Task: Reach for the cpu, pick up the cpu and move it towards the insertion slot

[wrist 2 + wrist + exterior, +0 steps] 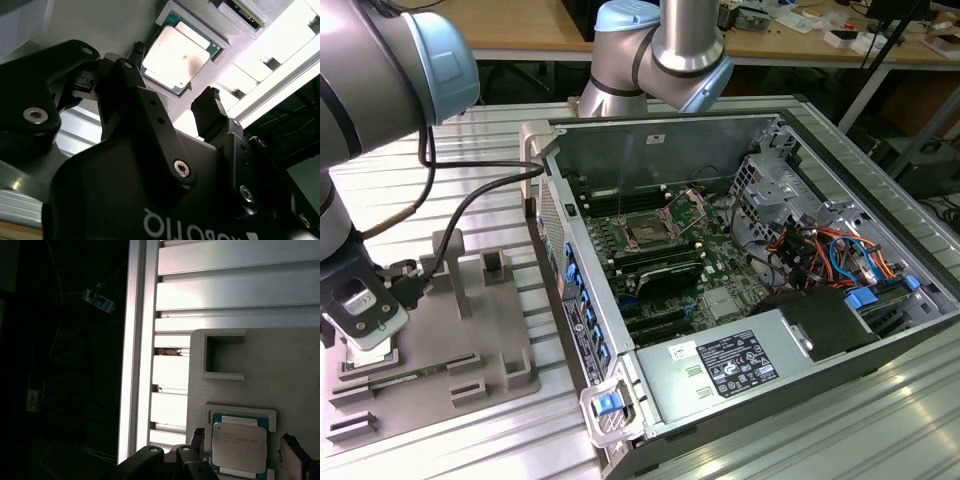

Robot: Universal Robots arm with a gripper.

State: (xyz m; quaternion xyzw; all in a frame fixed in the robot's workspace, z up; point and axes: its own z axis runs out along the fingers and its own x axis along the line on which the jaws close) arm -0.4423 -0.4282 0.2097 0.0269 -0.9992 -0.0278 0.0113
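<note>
1. The gripper (245,446) hangs low over the grey fixture plate (280,370), at the plate's edge on the exterior view's left.
2. Its claw is spread wide and holds nothing. In the first wrist view the two dark fingers (198,439) stand one on each side of the cpu (239,447), with a gap showing between each finger and the chip.
3. The cpu lies flat, silvery face up, inside a raised square nest (272,415) on the fixture plate, close to the plate's edge.
4. In the second wrist view the chip's pale face and green rim sit between the fingertips and beyond them. Whether the tips reach down to the nest cannot be told.
5. Further along the same edge of the plate stands a raised three-sided pocket (222,357).
6. The plate rests on the slatted aluminium table (470,150), and its cpu-side edge runs along the table's outer rail.
7. An open computer case (650,125) lies on the table just beside the plate, on the exterior view's right.
8. The insertion slot (648,232) sits in the green circuit board (720,300) inside the case, toward its far wall and well apart from the gripper.
9. A black cable (470,205) runs from the arm down toward the gripper.
</note>
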